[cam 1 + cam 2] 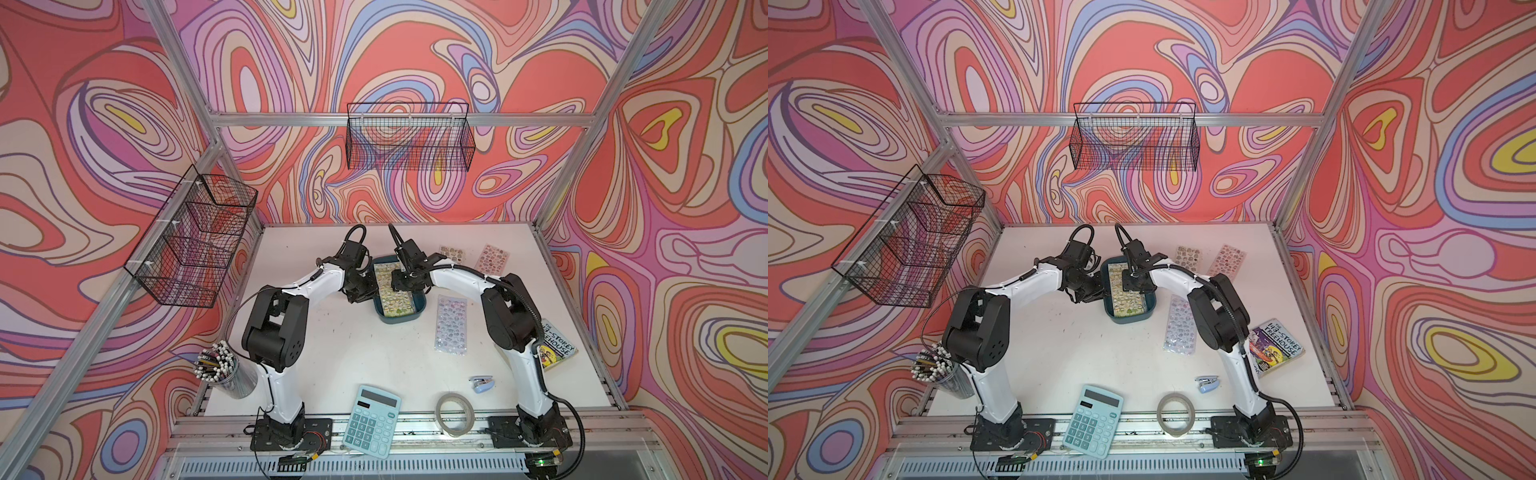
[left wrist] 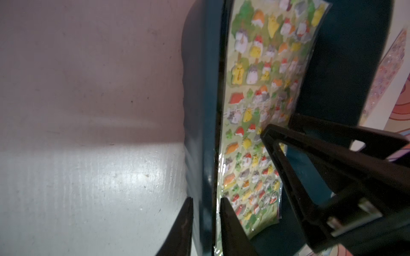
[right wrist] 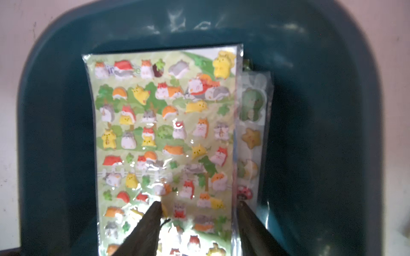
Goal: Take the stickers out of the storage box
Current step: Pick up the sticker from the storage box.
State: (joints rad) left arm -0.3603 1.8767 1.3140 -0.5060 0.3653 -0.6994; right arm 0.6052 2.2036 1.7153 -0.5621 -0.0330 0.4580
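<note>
Spread apart, the right fingers (image 3: 146,226) stand over the stickers (image 3: 164,124), a glossy green hamster sheet topping the stack inside the teal storage box (image 3: 57,133), toward the far edge of the desk (image 1: 332,357); the left fingers (image 2: 233,226) clamp its wall.

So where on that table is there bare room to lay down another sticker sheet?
The widest bare patch is mid-table, bordered by the storage box, the calculator and the purple sticker sheet. A smaller one is the far corner beyond the left arm. The right side is crowded with loose sheets, the book and the stapler.
</note>
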